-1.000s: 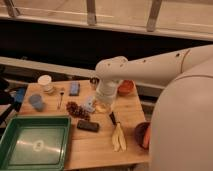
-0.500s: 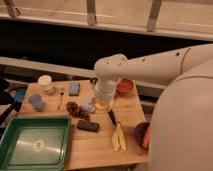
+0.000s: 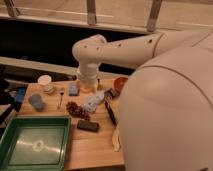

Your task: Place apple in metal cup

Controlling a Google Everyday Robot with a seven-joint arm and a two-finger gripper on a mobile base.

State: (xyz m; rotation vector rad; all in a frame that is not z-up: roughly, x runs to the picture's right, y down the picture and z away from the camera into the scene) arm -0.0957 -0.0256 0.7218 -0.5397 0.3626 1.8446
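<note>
Camera view shows the hand (image 3: pixel 88 86) closed, with no apple in it. Carrying doesn't seem the step; the apple must end up in the metal cup (image 3: pixel 94 102), which I can't pick out.

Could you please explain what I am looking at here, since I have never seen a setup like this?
The large white shape is a mobile robot with one arm, seen by a single camera looking down past its body onto a wooden table. The arm bends down to its gripper, closed, well above the table; I cannot tell whether it holds anything, and I cannot pick out the apple or the metal cup. On the table are a green tray, a white paper cup, a blue-grey cup, an orange-red bowl, a banana and a dark flat block.
</note>
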